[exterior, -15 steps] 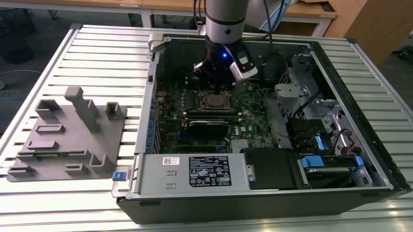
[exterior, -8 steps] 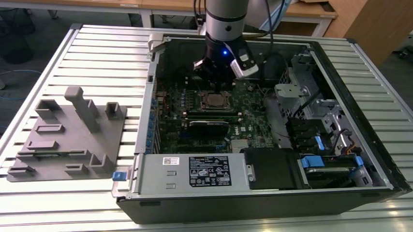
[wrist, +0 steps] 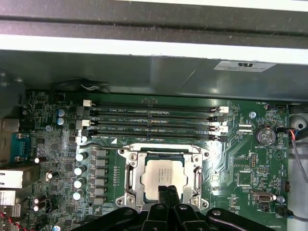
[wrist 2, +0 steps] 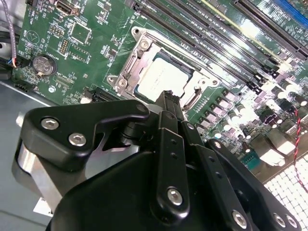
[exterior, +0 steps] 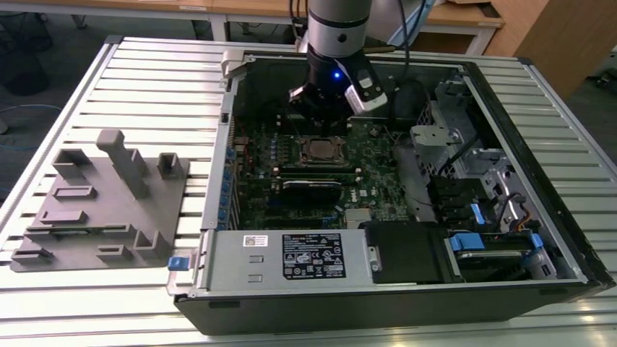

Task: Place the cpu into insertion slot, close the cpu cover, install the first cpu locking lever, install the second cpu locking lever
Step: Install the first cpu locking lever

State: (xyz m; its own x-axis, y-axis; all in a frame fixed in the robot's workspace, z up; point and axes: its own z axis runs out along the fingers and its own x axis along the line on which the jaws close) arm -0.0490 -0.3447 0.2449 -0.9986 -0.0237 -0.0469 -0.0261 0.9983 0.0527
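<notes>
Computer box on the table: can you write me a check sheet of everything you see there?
Surface: slatted metal table, carrying the open computer case.
Job's things: cpu in the insertion slot; cpu cover flat around it.
Clutter: grey holder block on the table, at the exterior view's left.
Hand: shut, empty, near the cpu's edge.
Cables: red and black wires beside the board.
Surroundings: wooden desks behind the table.
</notes>
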